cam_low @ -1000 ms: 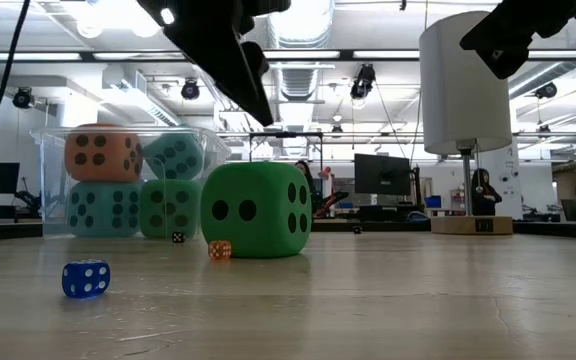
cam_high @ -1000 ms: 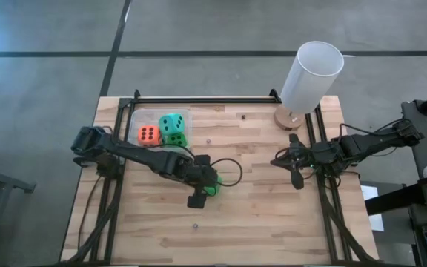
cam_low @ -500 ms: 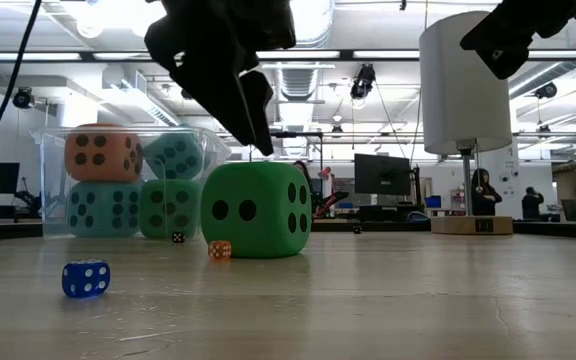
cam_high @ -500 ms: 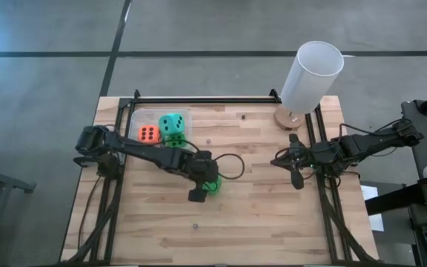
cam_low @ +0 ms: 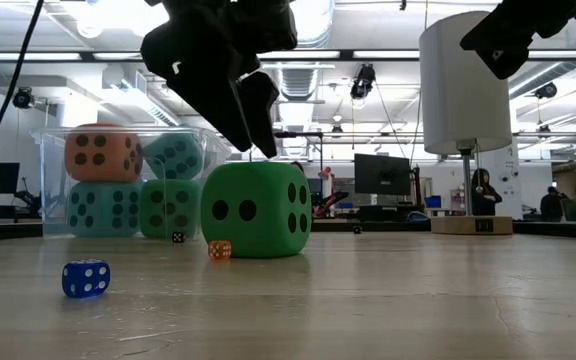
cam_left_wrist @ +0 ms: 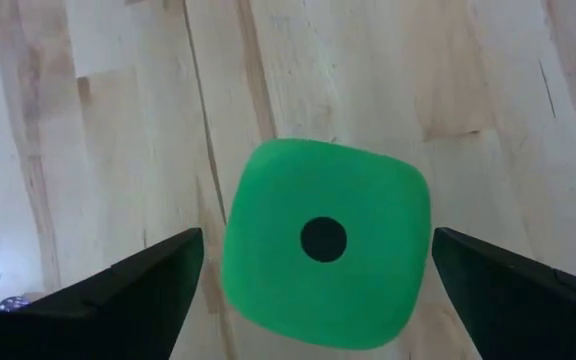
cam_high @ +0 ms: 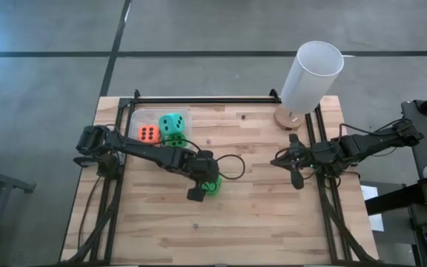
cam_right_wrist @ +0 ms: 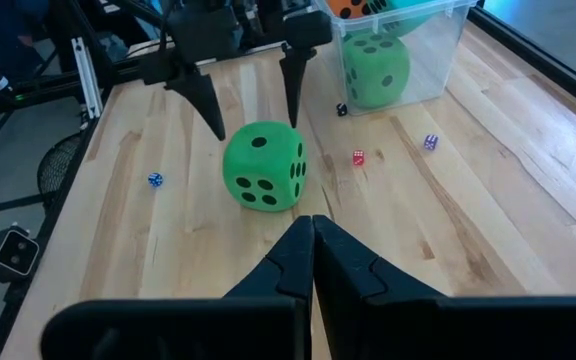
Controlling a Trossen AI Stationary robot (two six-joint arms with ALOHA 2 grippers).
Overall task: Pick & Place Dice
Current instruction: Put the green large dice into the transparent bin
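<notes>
Left gripper has dropped closer over green die on tabletop, jaws wide w/ nothing held; die looks soft, light—pinch opposite flat faces.

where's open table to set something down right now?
Bare wood along the table's near edge and the middle strip between the green die and the shut right gripper. Crowded: the tub corner, and around the die, under the open left gripper.

Bare wooden tabletop lies open right of the big green foam die; the clear plastic tub blocks the far left.
</notes>
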